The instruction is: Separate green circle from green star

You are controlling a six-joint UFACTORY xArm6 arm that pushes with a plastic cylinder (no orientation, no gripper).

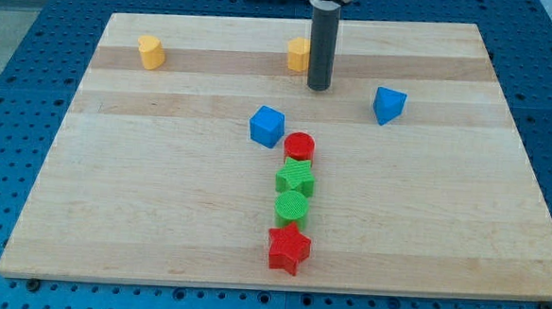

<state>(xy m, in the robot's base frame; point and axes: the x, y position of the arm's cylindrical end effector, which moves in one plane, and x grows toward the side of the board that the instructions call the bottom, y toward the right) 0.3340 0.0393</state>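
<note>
The green circle (292,207) sits in a vertical column of blocks below the board's middle. The green star (295,179) is directly above it and touches it. A red circle (299,147) tops the column and a red star (289,249) ends it at the bottom. My tip (318,85) is in the board's upper middle, well above the column and apart from both green blocks. It stands just right of a yellow block (299,54).
A blue cube (267,126) lies up-left of the red circle. A blue block (388,105) lies to the right of my tip. A second yellow block (150,51) sits at the upper left of the wooden board (113,193).
</note>
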